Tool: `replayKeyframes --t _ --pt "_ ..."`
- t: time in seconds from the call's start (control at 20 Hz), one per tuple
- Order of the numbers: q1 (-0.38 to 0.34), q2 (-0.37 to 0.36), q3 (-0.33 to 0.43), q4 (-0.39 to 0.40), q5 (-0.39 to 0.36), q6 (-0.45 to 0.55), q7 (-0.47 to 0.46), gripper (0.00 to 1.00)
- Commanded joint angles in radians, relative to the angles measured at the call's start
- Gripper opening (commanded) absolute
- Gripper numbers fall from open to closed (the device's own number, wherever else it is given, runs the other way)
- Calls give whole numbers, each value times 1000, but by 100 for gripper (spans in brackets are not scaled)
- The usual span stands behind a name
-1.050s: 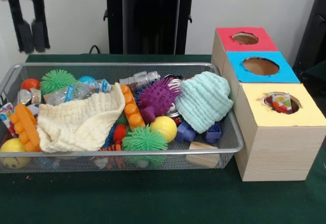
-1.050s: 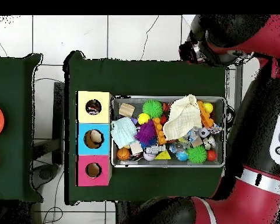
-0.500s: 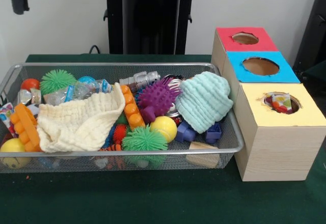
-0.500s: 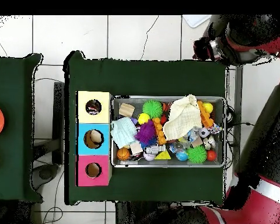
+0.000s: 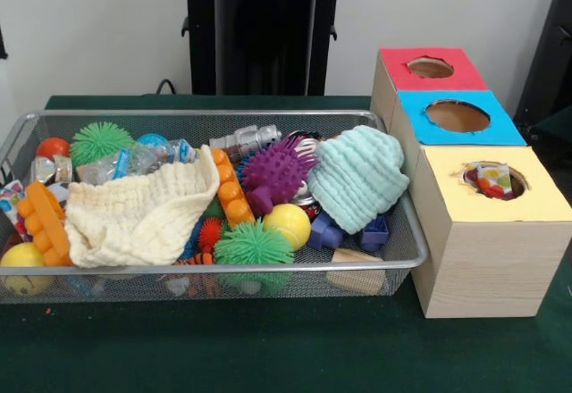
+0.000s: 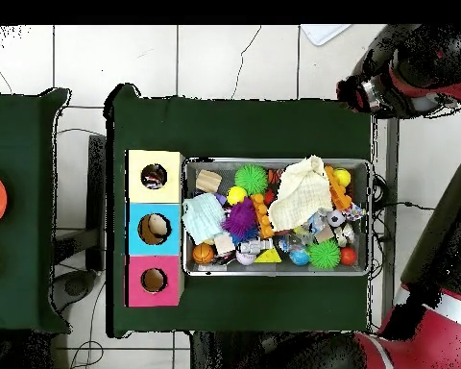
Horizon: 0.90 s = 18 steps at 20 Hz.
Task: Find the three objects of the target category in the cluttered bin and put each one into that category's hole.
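Note:
A wire bin (image 5: 214,271) holds a jumble of toys and cloths. A cream cloth (image 5: 134,214) lies over the left half and a mint knitted cloth (image 5: 357,177) over the right end. Between them sit a purple spiky ball (image 5: 277,168), a green spiky ball (image 5: 253,243), a yellow ball (image 5: 288,222) and an orange brick strip (image 5: 228,188). Beside the bin stands a wooden box with a red top (image 5: 393,61), a blue top (image 5: 420,107) and a yellow top (image 5: 536,205), each with a hole. My gripper (image 6: 352,94) hangs beyond the table's corner, away from the bin (image 6: 278,160).
Something colourful shows inside the yellow hole (image 5: 494,179), and a tan thing inside the blue hole (image 6: 155,228). A second green table (image 6: 23,192) with orange objects stands at the overhead view's left. Cables run over the tiled floor.
The arm has swung away from the bin: the gripper slid out past the front view's upper left and, from overhead, moved right beyond the table's corner. The bin's contents are unchanged.

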Motion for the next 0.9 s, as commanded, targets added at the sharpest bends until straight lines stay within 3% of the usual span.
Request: replayKeyframes --t 0.05,0.25,0.45,0.75,0.9 --pt "-2 75 66 92 -42 -56 -313 100" --pt "2 108 58 95 -58 -98 -317 100" --pt "5 131 56 98 -53 -75 -308 100" --pt "-4 102 23 196 -43 -136 -298 100" --pt "-10 115 25 179 -59 -152 -324 100"
